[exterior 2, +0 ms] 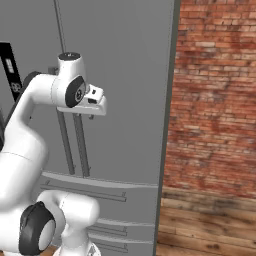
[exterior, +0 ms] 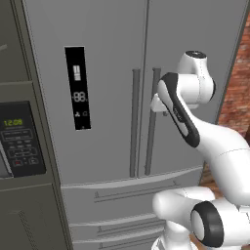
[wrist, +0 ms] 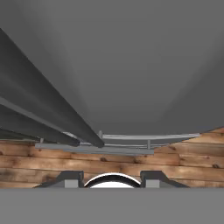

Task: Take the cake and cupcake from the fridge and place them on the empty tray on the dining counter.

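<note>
Fingers parted, empty, near fridge door handles.

One fridge, with two upper doors, two bar handles side by side at the middle, one black display, and three drawers below. One microwave to its left. One brick wall and one wooden floor. Two dark fingers.
</note>
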Tool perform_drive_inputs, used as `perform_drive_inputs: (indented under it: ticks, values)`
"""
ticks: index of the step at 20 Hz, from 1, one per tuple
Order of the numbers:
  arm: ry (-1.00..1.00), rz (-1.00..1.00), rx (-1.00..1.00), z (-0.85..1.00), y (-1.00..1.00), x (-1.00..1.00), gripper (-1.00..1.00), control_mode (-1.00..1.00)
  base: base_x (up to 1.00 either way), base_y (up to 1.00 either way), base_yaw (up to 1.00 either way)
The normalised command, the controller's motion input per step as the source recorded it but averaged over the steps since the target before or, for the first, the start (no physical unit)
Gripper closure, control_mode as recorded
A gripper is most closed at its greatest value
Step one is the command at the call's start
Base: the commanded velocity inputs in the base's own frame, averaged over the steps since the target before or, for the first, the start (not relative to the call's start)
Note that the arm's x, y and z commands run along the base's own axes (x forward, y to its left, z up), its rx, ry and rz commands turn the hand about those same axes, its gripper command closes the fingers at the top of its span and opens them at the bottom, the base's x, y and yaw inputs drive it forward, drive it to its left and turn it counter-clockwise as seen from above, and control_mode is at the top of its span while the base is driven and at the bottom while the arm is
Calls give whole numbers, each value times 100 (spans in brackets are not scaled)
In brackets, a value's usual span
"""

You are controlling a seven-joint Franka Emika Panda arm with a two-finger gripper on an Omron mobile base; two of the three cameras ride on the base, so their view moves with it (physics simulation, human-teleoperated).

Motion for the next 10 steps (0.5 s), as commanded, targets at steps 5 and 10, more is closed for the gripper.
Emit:
perform_drive_inputs:
  ticks: [5, 10]
  values:
    - [-20, -1, 0, 3, 0, -58, -100, -100, 0, 0, 0]
    - [-43, 0, -6, 15, 14, -97, -100, -100, 0, 0, 0]
